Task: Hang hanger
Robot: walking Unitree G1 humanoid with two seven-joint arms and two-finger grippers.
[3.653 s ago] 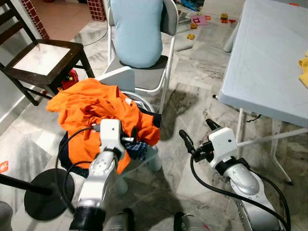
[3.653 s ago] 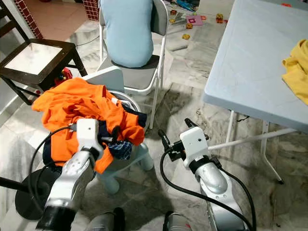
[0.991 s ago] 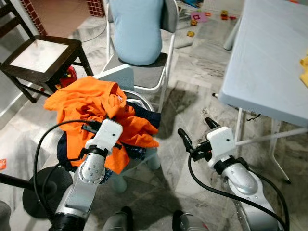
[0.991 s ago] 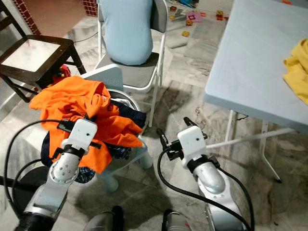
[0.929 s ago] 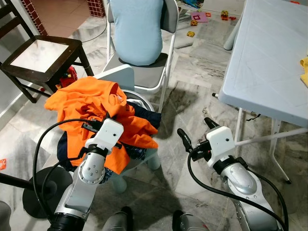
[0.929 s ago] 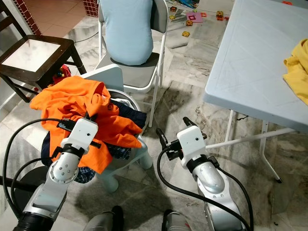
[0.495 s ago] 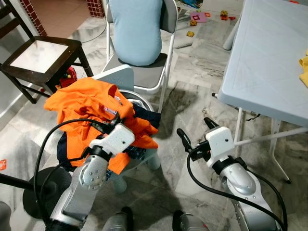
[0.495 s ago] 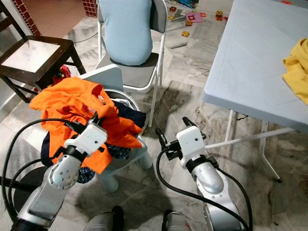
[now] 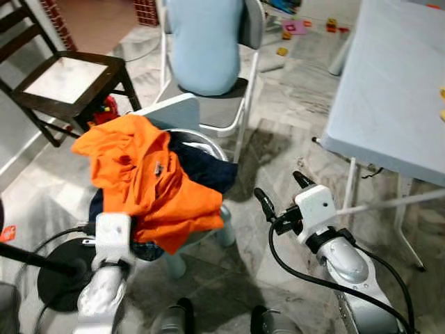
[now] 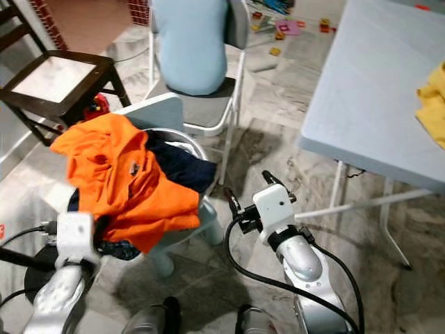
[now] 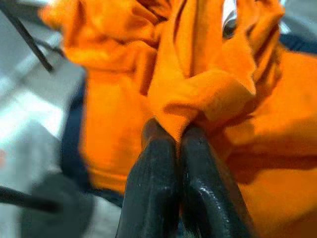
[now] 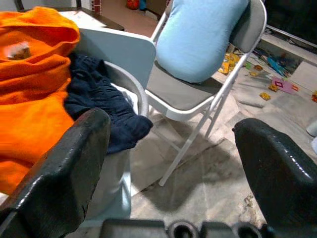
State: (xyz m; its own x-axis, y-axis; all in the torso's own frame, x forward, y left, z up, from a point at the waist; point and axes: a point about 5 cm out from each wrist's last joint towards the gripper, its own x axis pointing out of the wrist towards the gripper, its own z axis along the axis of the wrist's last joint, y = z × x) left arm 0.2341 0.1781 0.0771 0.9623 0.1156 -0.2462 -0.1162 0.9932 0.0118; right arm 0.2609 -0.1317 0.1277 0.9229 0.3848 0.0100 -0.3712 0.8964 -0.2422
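In the left eye view, the orange shirt (image 9: 149, 188) is lying heaped over the small pale chair (image 9: 174, 115) at centre left; it is looking soft and limp, best taken by a bunched fold; no hanger is showing. In the left wrist view, the left pincer (image 11: 177, 148) is pinching an orange fold, fingers closed. In the right wrist view, the right pincer (image 12: 173, 163) is hovering wide open, holding nothing, before the folding chair (image 12: 198, 94).

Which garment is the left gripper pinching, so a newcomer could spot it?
Find the small pale plastic chair in front of the grey folding chair. Over its clothes heap lies a bright orange shirt, with a fold pinched in the left gripper; the cloth beneath is dark navy.
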